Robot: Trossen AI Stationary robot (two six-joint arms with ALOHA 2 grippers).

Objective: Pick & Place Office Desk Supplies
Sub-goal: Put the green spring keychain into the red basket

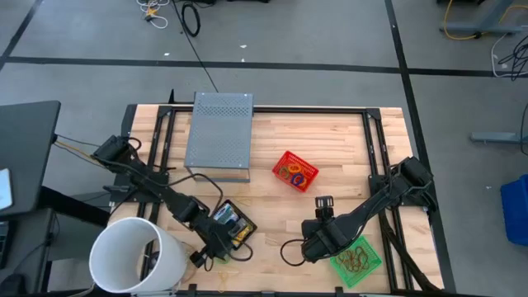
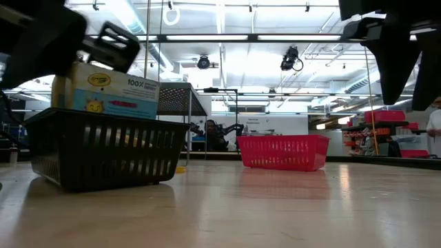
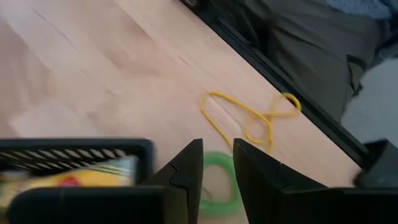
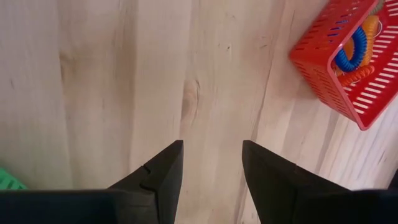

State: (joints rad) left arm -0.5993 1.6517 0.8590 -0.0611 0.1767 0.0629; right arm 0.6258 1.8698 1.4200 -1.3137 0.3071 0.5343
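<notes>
Our left claw (image 3: pixel 216 163) hangs low over the table's near edge, fingers (image 3: pixel 186 171) drawn close with a green band (image 3: pixel 219 186) showing in the narrow gap between them; we cannot tell whether they pinch it or only straddle it. Just ahead of the tips a yellow band (image 3: pixel 249 118) lies loose on the wood, apart from the green one. Right beside the claw stands the black basket (image 1: pixel 233 224) — it holds the crayon boxes (image 2: pixel 114 91), one of which shows yellow and blue above the rim in the low view. On the claw's other side, touching the table's corner, is the white bucket (image 1: pixel 136 256).

Our right claw (image 4: pixel 211 163) waits released above bare table (image 4: pixel 124 74), fingers spread and nothing between them. Close behind it sits the green basket (image 1: pixel 356 260) with dark bands (image 1: pixel 355 259) inside. Ahead of it, well apart, the red basket (image 4: pixel 348 68) holds blue and orange coils (image 4: pixel 356 53). Farther off, toward the table's far edge, lies a grey perforated box (image 1: pixel 219 134).
</notes>
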